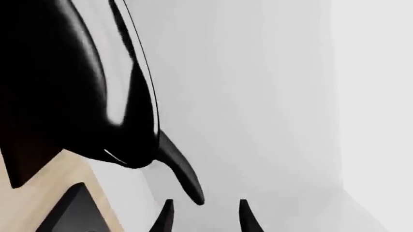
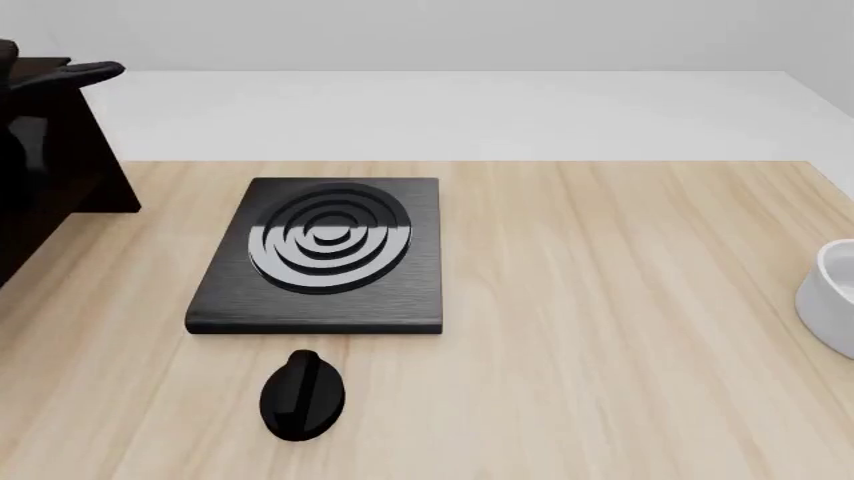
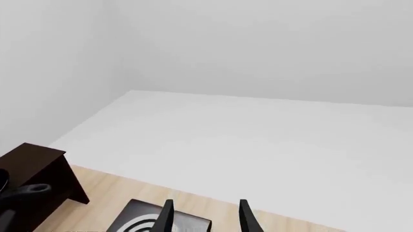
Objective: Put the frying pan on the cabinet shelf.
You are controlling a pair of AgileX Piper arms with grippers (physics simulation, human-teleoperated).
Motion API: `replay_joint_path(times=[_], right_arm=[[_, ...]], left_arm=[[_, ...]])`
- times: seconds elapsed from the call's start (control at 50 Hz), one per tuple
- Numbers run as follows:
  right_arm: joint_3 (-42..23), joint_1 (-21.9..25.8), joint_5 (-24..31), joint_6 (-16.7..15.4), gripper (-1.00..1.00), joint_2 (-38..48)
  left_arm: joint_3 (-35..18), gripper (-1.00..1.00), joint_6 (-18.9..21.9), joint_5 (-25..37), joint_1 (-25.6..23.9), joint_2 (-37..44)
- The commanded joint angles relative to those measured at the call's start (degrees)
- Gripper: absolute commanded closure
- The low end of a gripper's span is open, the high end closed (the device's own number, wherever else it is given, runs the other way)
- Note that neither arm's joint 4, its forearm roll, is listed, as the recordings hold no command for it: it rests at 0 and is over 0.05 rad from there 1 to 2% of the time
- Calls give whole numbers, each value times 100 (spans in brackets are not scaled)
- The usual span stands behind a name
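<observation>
Two grippers, the right seen only from its own wrist camera, the left also in part at the front view's left edge. Left gripper (image 1: 205,216): jaws parted, nothing between them, the frying pan (image 1: 84,92) just ahead, its handle tip pointing down toward the gap but not inside it. Right gripper (image 3: 205,216): jaws parted, empty, held high and well away from the work

Pan sits at the far left edge of the table area, up on the cabinet (image 2: 60,170); front view shows only its handle (image 2: 74,72) poking right over the dark top board. Stove plate (image 2: 320,255) and knob (image 2: 303,395) lie mid-table, white bowl (image 2: 834,300) at the right edge, all well apart from the pan

Judgement: pan looks placed and released. To finish well, draw the left arm straight back along the handle line, jaws kept wide, no sideways sweep that could clip the handle and drag the pan off. Cannot tell how squarely the pan rests on the board
</observation>
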Motion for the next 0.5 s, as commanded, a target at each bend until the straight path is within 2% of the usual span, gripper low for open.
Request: replay_joint_path(times=[0.02,0.06,0.14,0.18,0.24,0.36,0.42,0.5], right_arm=[[80,-25,-60,1,-100,-81],[43,-23,-43,-18,-100,-74],[21,-37,-29,-15,-100,-88],[24,-20,-33,-41,-100,-88],[40,-33,-38,-24,-100,-99],[104,-47,-55,-7,-100,-133],[139,-43,-71,-5,-100,-148],[170,-53,-72,20,-100,-158]], left_arm=[[-98,-100,1168,1562,-491,-1353],[-151,-100,1327,1791,-551,-1539],[-377,-100,1908,2735,-857,-2132],[-479,-100,2058,3089,-1008,-2436],[-579,-100,2197,3372,-1028,-2667],[-1049,-100,3047,4348,-1373,-3180],[-1112,-100,3200,4590,-1518,-3372],[-1327,-100,3710,5022,-1592,-3535]])
